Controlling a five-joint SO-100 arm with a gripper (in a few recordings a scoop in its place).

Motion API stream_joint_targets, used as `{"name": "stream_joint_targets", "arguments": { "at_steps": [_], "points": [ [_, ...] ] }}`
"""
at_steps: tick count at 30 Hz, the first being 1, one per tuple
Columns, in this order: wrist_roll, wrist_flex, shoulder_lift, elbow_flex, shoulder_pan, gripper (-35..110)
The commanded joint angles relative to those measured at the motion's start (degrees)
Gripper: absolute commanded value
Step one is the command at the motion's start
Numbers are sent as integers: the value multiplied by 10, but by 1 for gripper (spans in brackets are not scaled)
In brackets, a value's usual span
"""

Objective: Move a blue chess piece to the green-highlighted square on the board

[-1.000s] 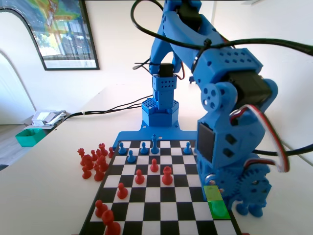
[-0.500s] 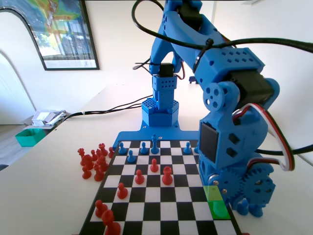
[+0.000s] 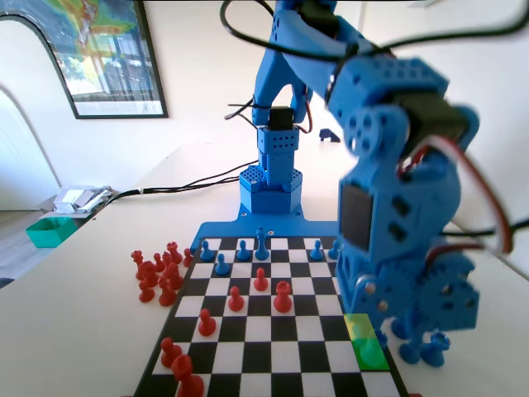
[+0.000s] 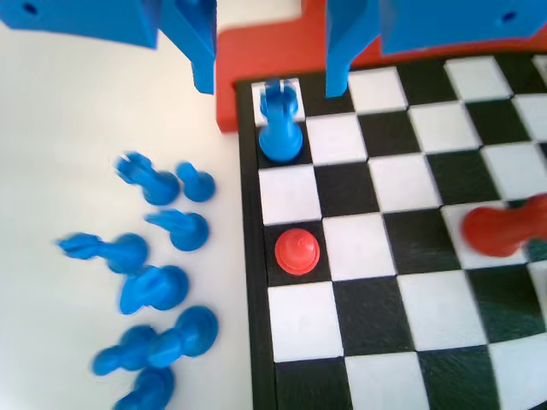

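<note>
In the wrist view my gripper (image 4: 270, 87) is open, with its two jaws hanging apart and nothing held between them. Just below the gap a blue chess piece (image 4: 279, 130) stands upright on the board (image 4: 402, 248), in the edge column near the corner. Its top is blurred. In the fixed view the green-highlighted square (image 3: 370, 353) lies in the board's right column near the front, with the blue arm's lower end (image 3: 413, 281) right beside it. I cannot make out the piece there.
A red pawn (image 4: 297, 252) stands two squares nearer than the blue piece, and a red piece (image 4: 500, 229) is at the right. Several blue pieces (image 4: 158, 290) lie off the board's left edge. In the fixed view, red pieces (image 3: 157, 273) crowd the left side and a yellow square (image 3: 358, 325) adjoins the green one.
The arm has lifted and shifted slightly right in the fixed view, and it is blurred by motion now. The pieces on the board have not moved.
</note>
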Motion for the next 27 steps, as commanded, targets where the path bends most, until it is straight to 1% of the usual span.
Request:
{"name": "stream_joint_targets", "arguments": {
  "at_steps": [1, 6, 15, 27],
  "points": [
    [-4, 46, 118, 2, -4, 14],
    [-36, 119, 192, -1, -1, 1],
    [-100, 247, 352, -4, 25, 1],
    [-219, 407, 611, 31, 74, 1]
  ]
}}
